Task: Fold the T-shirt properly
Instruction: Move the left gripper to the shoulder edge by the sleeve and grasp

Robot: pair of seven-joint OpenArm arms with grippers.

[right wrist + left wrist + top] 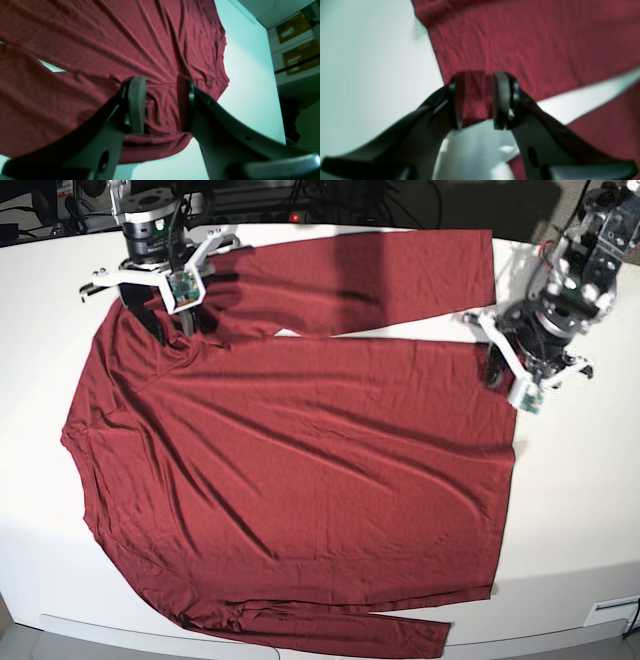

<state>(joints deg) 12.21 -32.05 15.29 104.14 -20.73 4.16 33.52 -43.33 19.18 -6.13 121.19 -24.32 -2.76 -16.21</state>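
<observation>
Fabric of the thin, wrinkly maroon long-sleeved T-shirt (pixel 290 480) lies spread on our white table (pixel 580 510). Left gripper (pixel 477 100) and right gripper (pixel 160 105) hover over cloth unclenched; we should pinch both evenly before lifting.

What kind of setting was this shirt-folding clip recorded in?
Probably a robotics lab or workshop: a white table carries the T-shirt, tangled cables run behind it, and labelled cardboard boxes sit stacked beside it.
</observation>
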